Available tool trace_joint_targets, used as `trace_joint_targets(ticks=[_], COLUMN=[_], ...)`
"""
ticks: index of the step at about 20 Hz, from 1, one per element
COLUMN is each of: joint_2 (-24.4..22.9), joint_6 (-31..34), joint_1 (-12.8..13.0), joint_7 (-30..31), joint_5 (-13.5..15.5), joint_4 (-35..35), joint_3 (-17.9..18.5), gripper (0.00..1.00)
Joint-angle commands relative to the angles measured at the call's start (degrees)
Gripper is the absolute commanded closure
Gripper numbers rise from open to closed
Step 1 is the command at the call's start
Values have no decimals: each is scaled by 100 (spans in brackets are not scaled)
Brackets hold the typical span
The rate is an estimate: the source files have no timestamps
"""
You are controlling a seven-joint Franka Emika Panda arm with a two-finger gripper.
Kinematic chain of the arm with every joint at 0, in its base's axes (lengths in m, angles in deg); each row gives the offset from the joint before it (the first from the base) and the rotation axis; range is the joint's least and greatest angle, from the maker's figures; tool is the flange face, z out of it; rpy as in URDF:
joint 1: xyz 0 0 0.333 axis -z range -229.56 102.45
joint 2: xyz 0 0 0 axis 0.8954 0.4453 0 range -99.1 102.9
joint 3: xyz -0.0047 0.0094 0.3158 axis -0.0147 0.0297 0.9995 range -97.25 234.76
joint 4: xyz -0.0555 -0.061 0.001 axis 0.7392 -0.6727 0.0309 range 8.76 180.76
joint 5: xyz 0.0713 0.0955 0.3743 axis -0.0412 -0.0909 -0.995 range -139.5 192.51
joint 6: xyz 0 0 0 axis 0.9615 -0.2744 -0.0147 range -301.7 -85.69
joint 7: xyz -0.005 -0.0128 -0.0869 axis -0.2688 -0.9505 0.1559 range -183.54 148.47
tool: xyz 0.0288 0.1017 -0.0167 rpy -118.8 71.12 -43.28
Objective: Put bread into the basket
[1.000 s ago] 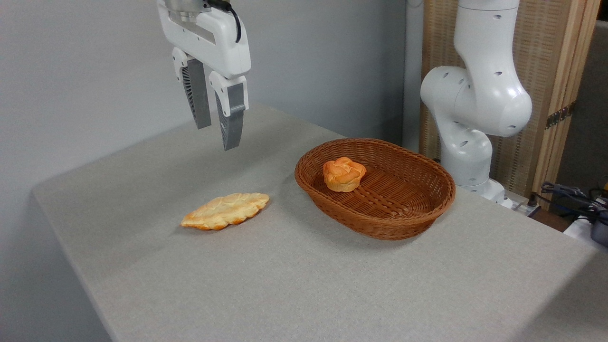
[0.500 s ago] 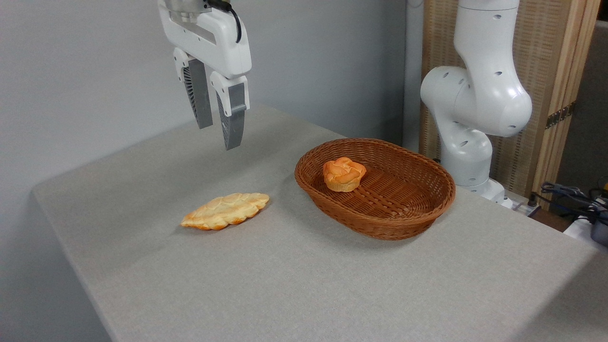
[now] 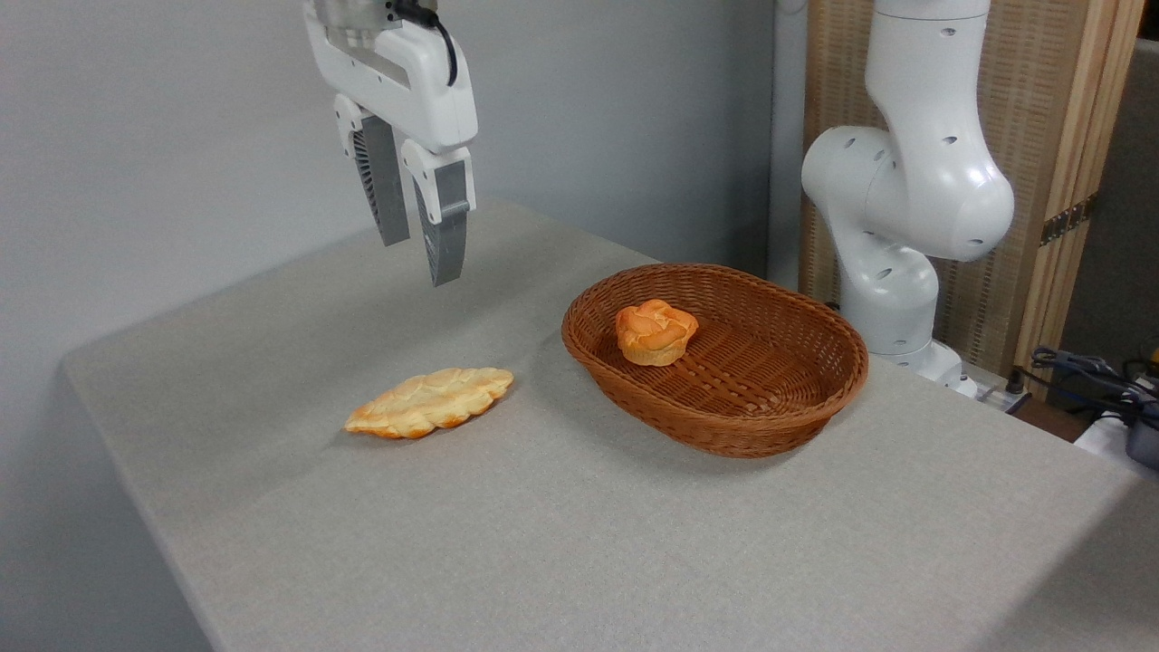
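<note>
In the upper left of the frame my white end effector with its grey ribbed fingers point(image 3: 418, 258) hangs in the air, released and holding nothing, the jaws fully open. Over the last second it has crept only slightly rightward and tilted a touch; its height above the grey cloth-covered tabletop point(image 3: 579, 543) has barely changed. The flat, leaf-shaped pastry, pale golden with browner edges and a braided top point(image 3: 430, 400), lies where it lay, on the tabletop in the left centre of the frame, below and a little nearer the camera than my fingertips. It is apart from the oval reddish-brown wicker basket point(image 3: 724, 426) at centre right. A small round orange bun point(image 3: 656, 331) already sits inside that basket. I judge the approach is hardly begun: I must yet descend onto the bread, and close the jaws to take it.
</note>
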Motion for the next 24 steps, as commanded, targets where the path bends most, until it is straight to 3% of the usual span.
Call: trace_joint_targets(ticks=[1, 4, 6, 12, 17, 24], joint_2=[-290, -475, -423, 68, 526, 878], joint_6=[-60, -210, -446, -2089, -2609, -2988], joint_1=[181, 191, 418, 840, 850, 789], joint_7=[-239, -635, -707, -716, -795, -795], joint_5=[50, 112, 138, 95, 42, -257], joint_4=[650, 1169, 1406, 2128, 2119, 2111], joint_3=[-19, -27, -89, -159, -133, -107], gripper=[0, 0, 0, 0, 0, 0])
